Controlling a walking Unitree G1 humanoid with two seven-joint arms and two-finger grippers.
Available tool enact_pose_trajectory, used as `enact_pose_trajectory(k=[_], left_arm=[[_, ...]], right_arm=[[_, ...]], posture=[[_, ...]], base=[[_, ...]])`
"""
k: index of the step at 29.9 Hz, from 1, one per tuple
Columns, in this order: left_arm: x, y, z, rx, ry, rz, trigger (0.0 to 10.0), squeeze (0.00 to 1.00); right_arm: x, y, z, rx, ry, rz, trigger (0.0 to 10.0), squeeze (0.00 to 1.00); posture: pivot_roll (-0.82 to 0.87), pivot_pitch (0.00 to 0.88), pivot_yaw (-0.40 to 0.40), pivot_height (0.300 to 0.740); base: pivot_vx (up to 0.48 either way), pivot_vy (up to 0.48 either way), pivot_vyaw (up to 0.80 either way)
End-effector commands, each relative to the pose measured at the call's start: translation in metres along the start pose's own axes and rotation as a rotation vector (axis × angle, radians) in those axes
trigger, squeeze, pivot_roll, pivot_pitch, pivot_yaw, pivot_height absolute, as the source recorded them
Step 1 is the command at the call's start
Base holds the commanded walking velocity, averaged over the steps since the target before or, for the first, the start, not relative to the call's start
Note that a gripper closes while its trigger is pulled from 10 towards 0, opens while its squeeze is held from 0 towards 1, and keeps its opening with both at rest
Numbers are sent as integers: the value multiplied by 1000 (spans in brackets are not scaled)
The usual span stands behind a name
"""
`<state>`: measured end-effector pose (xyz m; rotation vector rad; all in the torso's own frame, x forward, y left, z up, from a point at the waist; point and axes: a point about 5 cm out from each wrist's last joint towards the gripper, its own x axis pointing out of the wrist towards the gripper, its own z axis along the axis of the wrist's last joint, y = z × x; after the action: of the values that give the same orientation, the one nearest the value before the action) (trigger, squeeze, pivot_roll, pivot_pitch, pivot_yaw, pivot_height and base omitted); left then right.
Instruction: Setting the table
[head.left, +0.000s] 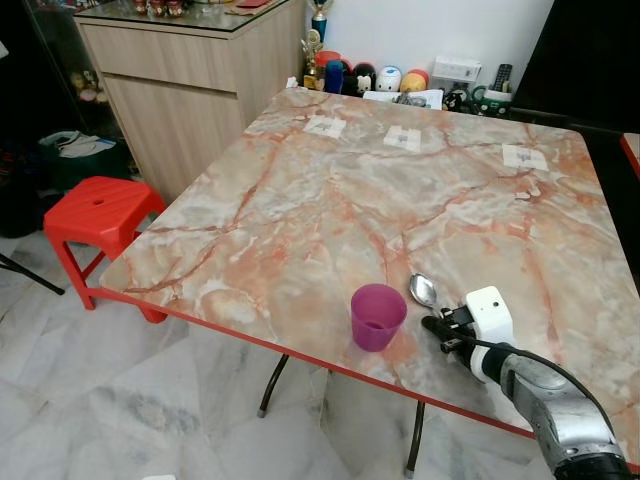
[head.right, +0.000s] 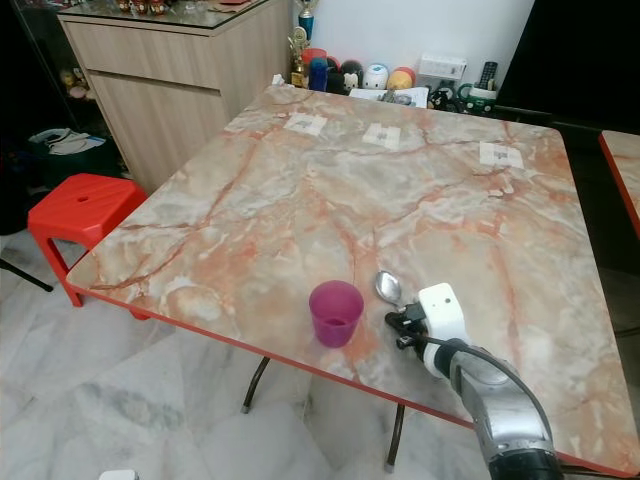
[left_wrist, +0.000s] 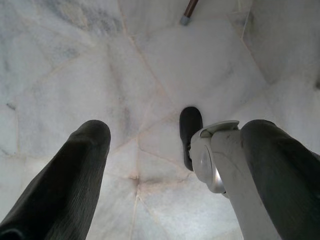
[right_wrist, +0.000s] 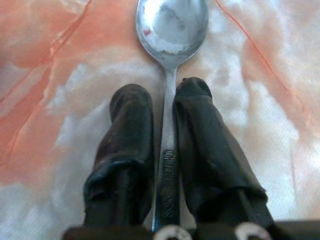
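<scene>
the right gripper (right_wrist: 165, 95) pinches a spoon (right_wrist: 172, 30) by its handle, low over the marble table (head.left: 300, 190) beside the purple cup (head.left: 378, 316) — best set flat, bowl clear of the cup; left gripper (left_wrist: 170, 150) hangs spread.

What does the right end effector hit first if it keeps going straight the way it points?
Probably nothing soon. The right end effector, shut on the spoon, points across bare marble table toward the far edge. The purple cup sits off to its left, out of line. Depth is uncertain.
</scene>
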<state>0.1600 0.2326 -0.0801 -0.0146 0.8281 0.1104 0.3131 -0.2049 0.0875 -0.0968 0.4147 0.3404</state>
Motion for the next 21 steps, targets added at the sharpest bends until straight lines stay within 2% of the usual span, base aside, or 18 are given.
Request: enact_pose_trajectory(k=[1, 15, 21], left_arm=[[-2, 1, -8, 9, 34, -1, 10000, 0], [-2, 1, -8, 8, 35, -7, 10000, 0], [-3, 0, -9, 9, 36, -9, 10000, 0]], right_arm=[[2, 3, -10, 6, 47, 4, 0, 0], [5, 7, -12, 6, 48, 3, 0, 0], [6, 7, -6, 26, -24, -49, 0, 0]], posture=[[19, 138, -10, 740], [17, 133, -14, 740], [16, 124, -15, 740]], base=[[0, 0, 0], [0, 0, 0], [0, 0, 0]])
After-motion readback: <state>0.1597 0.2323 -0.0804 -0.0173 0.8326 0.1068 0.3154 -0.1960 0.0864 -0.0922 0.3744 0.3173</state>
